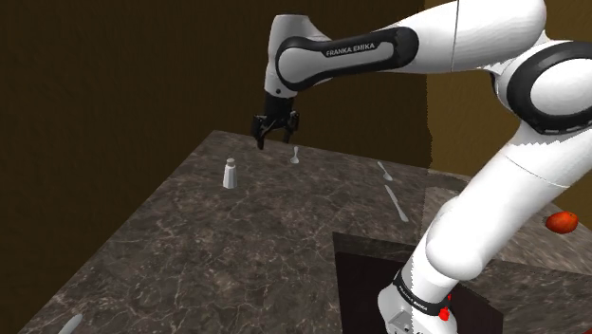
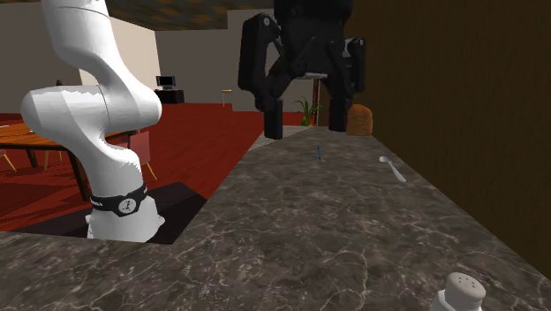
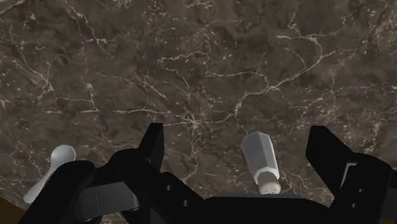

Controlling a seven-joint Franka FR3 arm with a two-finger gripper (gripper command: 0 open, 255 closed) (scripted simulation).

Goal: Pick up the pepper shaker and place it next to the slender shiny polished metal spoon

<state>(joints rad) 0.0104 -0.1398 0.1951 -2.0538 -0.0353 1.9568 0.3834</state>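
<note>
**Q:** Pepper shaker (image 1: 229, 174): where is it?

**A:** It stands upright and untouched on the dark marbled counter (image 1: 237, 256). Your white arm (image 1: 474, 38) reaches out over the counter. The gripper (image 1: 275, 140) hangs above the shaker with its fingers spread, holding nothing, probably so it can drop around it.

**Q:** And the spoon?

**A:** A pale spoon (image 3: 51, 168) lies flat near the shaker.

One shaker (image 1: 229, 174), four utensils (image 1: 295, 157)

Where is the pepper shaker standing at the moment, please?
The pepper shaker stands upright on the marbled counter, toward the shoulder view's left, below and left of the open end effector; a spoon lies to its right.
</note>
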